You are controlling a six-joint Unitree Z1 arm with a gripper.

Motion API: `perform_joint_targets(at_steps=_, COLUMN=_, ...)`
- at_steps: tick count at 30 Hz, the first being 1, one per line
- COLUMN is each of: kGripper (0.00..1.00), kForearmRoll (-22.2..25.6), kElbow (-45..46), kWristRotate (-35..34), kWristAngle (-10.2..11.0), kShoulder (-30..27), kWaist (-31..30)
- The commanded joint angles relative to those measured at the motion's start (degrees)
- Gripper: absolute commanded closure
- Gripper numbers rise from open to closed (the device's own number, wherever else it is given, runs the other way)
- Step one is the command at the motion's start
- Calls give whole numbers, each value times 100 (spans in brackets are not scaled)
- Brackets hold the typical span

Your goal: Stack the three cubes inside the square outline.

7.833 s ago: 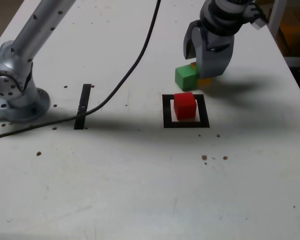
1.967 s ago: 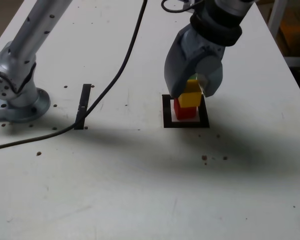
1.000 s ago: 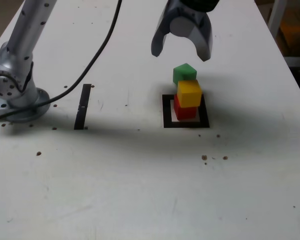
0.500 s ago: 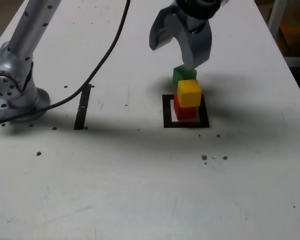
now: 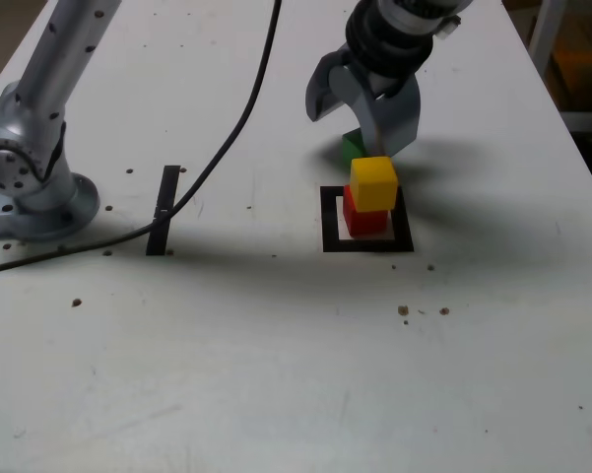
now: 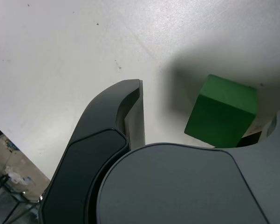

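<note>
In the exterior view we find the square outline (image 5: 365,243) right of the frame's centre, with one cube (image 5: 366,220) inside it and a second cube (image 5: 373,183) on top. The third cube (image 5: 352,148) sits on the table (image 5: 276,374) just behind the outline, toward the upper part of the frame, partly hidden by the gripper (image 5: 360,113) above it. At centre left lies a tape strip (image 5: 164,209), and further left, at the frame's edge, the arm's base (image 5: 30,192). A cable (image 5: 231,128) runs from top centre down to the left edge
</note>
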Motion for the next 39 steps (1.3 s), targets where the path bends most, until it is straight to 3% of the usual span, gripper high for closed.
perform_joint_targets(at_steps=1, kGripper=1, kForearmRoll=-144, kElbow=112, kWristRotate=11, kWristAngle=35, kShoulder=-68, kWaist=5)
perform_joint_targets(at_steps=7, kGripper=3, kForearmRoll=-380, kElbow=255, kWristRotate=100, kWristAngle=-6, kShoulder=-107, kWaist=14)
perform_joint_targets(at_steps=15, kGripper=16, kForearmRoll=-507, kElbow=304, kWristRotate=252, kWristAngle=-48, kShoulder=-98, kWaist=22)
perform_joint_targets(at_steps=21, kGripper=34, kForearmRoll=-476, kElbow=293, kWristRotate=382, kWristAngle=-182, kShoulder=-79, kWaist=22)
perform_joint_targets(at_steps=25, kGripper=40, kForearmRoll=-445, kElbow=264, kWristRotate=381, kWristAngle=-255, kShoulder=-54, kWaist=24)
perform_joint_targets(at_steps=31, kGripper=62, kForearmRoll=-328, kElbow=145, kWristRotate=366, kWristAngle=-442, kShoulder=-26, kWaist=130)
perform_joint_targets(at_steps=39, kGripper=72, kForearmRoll=-291, kElbow=126, kWristRotate=221, kWristAngle=-556, kShoulder=-30, kWaist=154)
